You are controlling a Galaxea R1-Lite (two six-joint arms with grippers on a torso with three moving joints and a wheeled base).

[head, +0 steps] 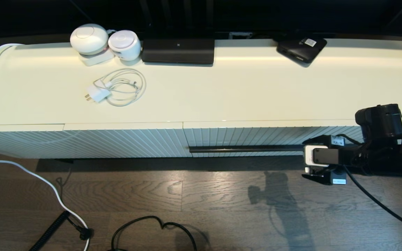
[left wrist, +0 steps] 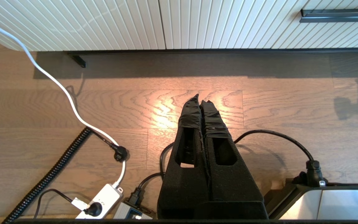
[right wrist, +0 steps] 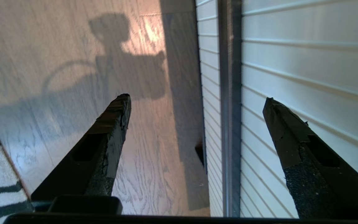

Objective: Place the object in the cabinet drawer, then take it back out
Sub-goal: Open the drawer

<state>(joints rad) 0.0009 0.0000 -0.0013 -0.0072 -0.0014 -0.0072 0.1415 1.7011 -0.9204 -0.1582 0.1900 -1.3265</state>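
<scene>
Wood-plank floor (head: 201, 195) below shut cream drawer (head: 257, 137), right gripper (right wrist: 197, 102) fingers wide apart, empty, left gripper (left wrist: 201, 101) fingers closed

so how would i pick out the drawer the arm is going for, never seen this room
Start at the long cream cabinet along the wall, then look at its ribbed front on the right half. The cabinet drawer there has straight vertical ribs and a long thin dark bar handle; the neighbouring panel to its left has the same ribs but no handle.
</scene>
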